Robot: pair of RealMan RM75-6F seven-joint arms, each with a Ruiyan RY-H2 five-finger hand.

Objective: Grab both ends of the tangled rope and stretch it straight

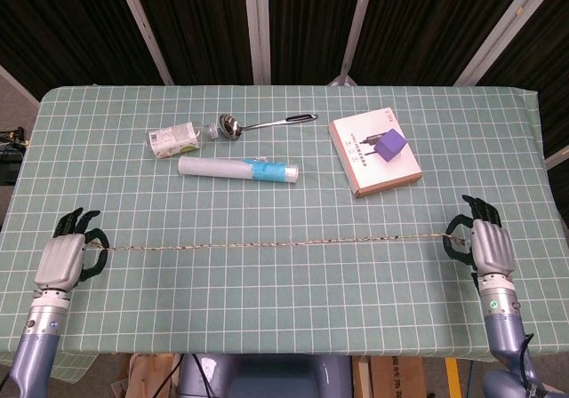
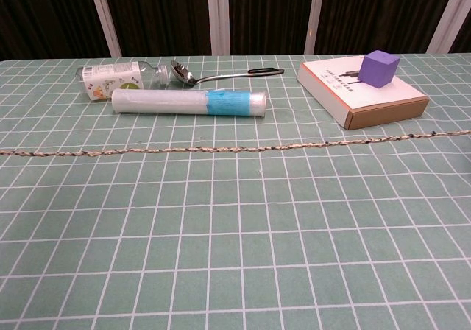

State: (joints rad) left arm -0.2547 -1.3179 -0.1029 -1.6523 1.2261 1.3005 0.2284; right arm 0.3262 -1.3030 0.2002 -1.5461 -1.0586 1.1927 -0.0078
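Note:
A thin speckled rope (image 1: 276, 242) runs in a nearly straight line across the near part of the green checked table (image 1: 284, 327); in the chest view the rope (image 2: 235, 148) spans the whole frame. My left hand (image 1: 67, 254) grips its left end near the table's left edge. My right hand (image 1: 487, 245) grips its right end near the right edge. Both hands show only in the head view, with fingers curled around the rope ends.
Behind the rope lie a clear tube with a blue band (image 1: 237, 169), a small bottle (image 1: 173, 139), a metal spoon (image 1: 262, 124) and a white box (image 1: 373, 155) with a purple cube (image 1: 388, 145) on it.

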